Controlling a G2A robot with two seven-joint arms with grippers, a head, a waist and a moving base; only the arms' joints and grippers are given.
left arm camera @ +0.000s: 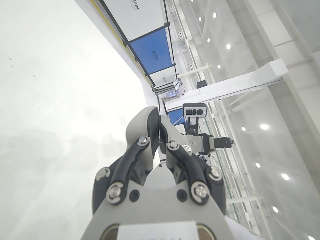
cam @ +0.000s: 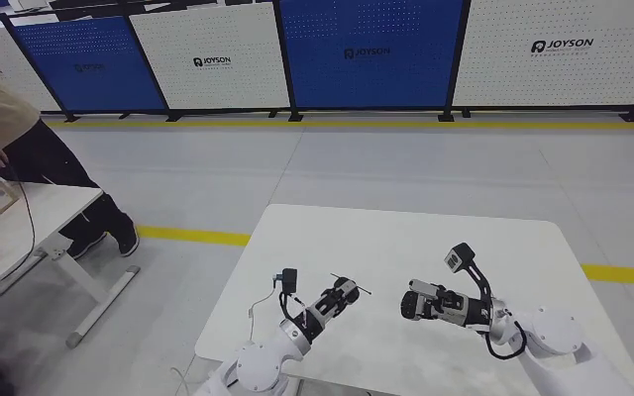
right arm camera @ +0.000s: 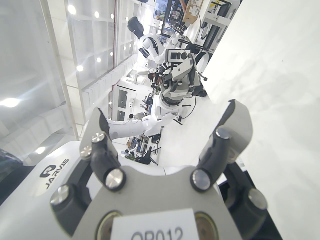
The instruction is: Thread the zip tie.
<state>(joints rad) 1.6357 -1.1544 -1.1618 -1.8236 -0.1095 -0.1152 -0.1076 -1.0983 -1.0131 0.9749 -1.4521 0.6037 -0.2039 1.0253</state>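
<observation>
The left claw point(cam: 344, 290), at 7 o'clock on the white counter point(cam: 396, 238), is clenched on the thin black zip tie point(cam: 363, 291), which protrudes toward 3 o'clock, where the released right claw point(cam: 406, 303) faces it across a gap, both near the 6 o'clock edge and well apart from the 12 o'clock edge.

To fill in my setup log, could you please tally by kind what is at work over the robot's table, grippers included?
Zip ties: 1, the thin black zip tie, pinched in the left gripper.
Grippers: 2, the left gripper shut on the tie, the right gripper open and holding nothing.
Total: 3.
</observation>
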